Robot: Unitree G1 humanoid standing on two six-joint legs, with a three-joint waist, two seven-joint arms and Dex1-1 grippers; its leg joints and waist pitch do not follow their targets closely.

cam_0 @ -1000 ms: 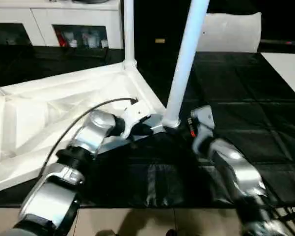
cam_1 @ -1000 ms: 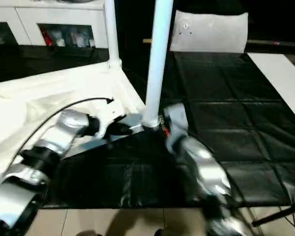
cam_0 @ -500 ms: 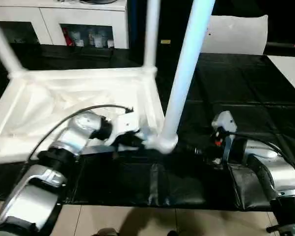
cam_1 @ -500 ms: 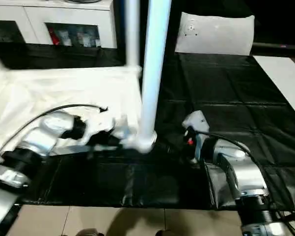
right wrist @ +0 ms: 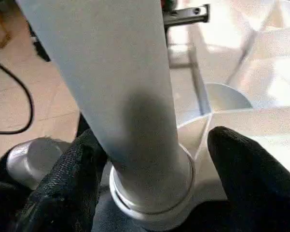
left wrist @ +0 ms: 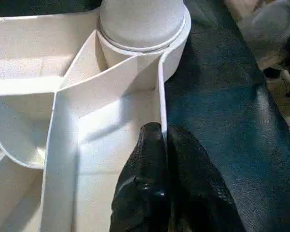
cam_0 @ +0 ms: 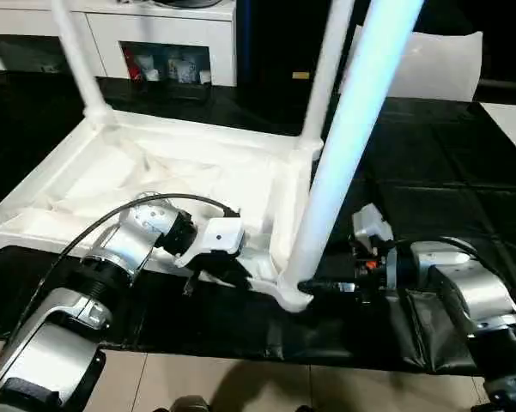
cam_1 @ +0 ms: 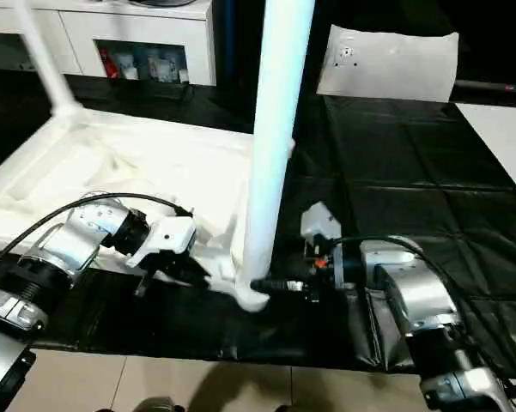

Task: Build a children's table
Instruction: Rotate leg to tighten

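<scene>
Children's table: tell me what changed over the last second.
The right gripper swung around on the near leg's right side and now straddles the leg's base, fingers open. The children's table sits at a different angle in the picture, though the camera shifted too. The left gripper kept pinching the rim.

The children's table (cam_0: 180, 180) lies upside down on the bench (cam_0: 429, 189), all white, ribbed underside up. Legs (cam_0: 352, 146) stand upright in the far-left, far-right and near-right corner sockets. My left fingers (left wrist: 152, 159) pinch its near rim beside the near-right socket (left wrist: 142, 29).
</scene>
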